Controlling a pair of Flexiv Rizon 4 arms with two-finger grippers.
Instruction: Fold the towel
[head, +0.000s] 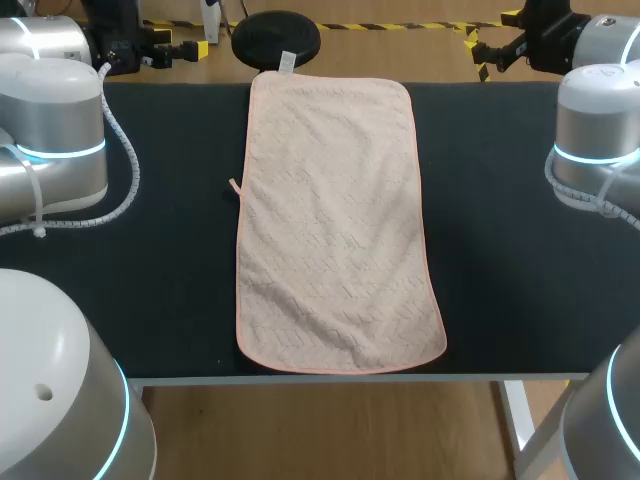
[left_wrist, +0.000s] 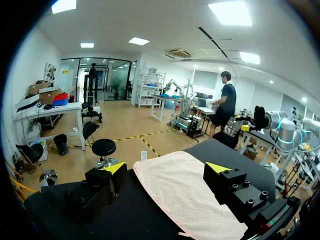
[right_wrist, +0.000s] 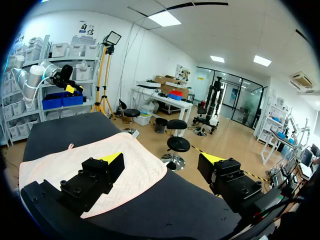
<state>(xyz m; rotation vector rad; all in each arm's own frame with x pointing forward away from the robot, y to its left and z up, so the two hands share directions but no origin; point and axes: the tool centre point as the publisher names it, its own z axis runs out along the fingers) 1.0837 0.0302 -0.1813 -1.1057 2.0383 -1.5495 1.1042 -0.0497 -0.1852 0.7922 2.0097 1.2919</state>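
- The peach towel (head: 335, 220) lies flat and unfolded on the black table (head: 150, 300). In the head view it runs down the middle of the frame, from the upper edge almost to the table's lower edge.
- The left gripper (left_wrist: 167, 170) and the right gripper (right_wrist: 161, 160) both have their fingers apart and hold nothing, clear of the cloth.
- No fold has begun, so the likely step is a first grasp. Each gripper should pinch one far corner at the hem. Lifting both level and laying them on the near hem should keep the edges aligned.
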